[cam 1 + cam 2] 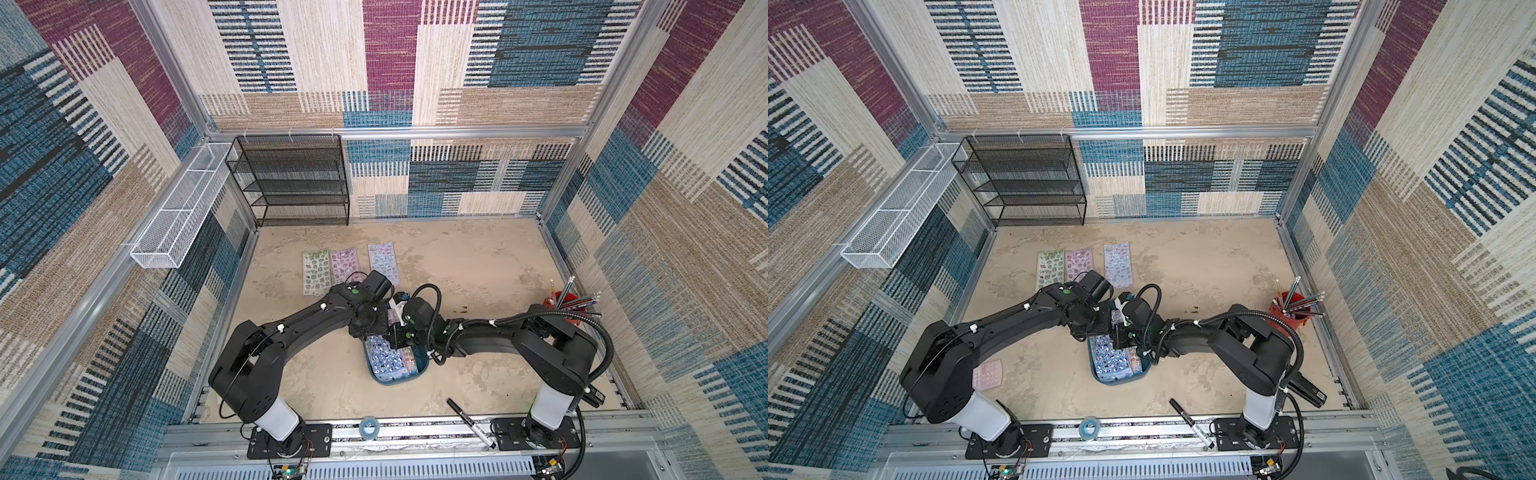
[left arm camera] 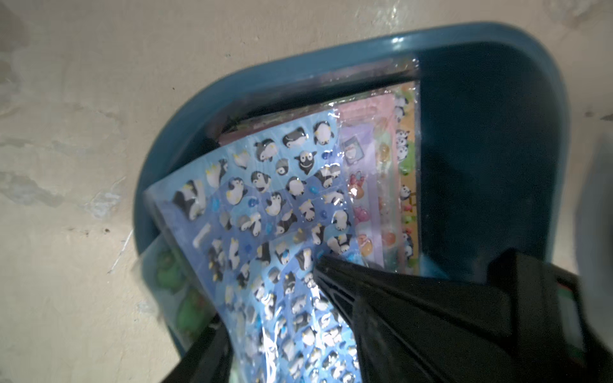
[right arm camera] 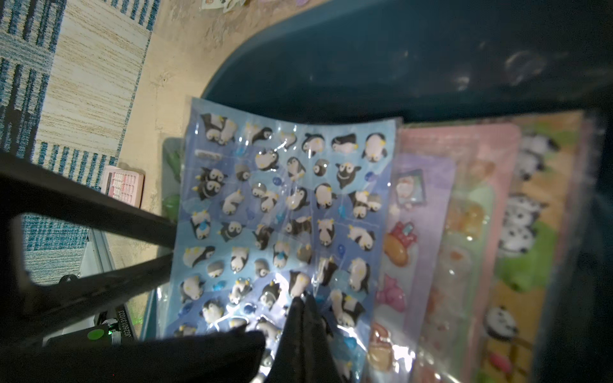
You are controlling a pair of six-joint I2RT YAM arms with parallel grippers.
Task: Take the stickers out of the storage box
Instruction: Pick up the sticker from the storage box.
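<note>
The teal storage box (image 1: 400, 381) (image 2: 232, 86) sits mid-table with several stickers stacked in it. On top is a blue penguin sheet (image 2: 265, 205) (image 3: 282, 205), curled up out of the box. Beside it show lilac (image 3: 414, 232), pink (image 3: 464, 215) and panda (image 3: 530, 232) sheets. My right gripper (image 3: 302, 296) is shut, its tips pinching the puckered penguin sheet. My left gripper (image 2: 265, 295) is open, and the sheet's raised end runs between its two fingers (image 3: 99, 212). Green (image 1: 316, 272), pink (image 1: 343, 266) and lilac (image 1: 383, 262) sheets lie flat on the table behind the arms.
A black mesh rack (image 1: 295, 183) stands at the back left, and a white wire basket (image 1: 178, 216) hangs on the left wall. A red pencil cup (image 1: 567, 307) stands at the right. A marker (image 1: 471, 424) and tape roll (image 1: 369, 427) lie at the front edge. A pink keypad (image 1: 988, 374) lies front left.
</note>
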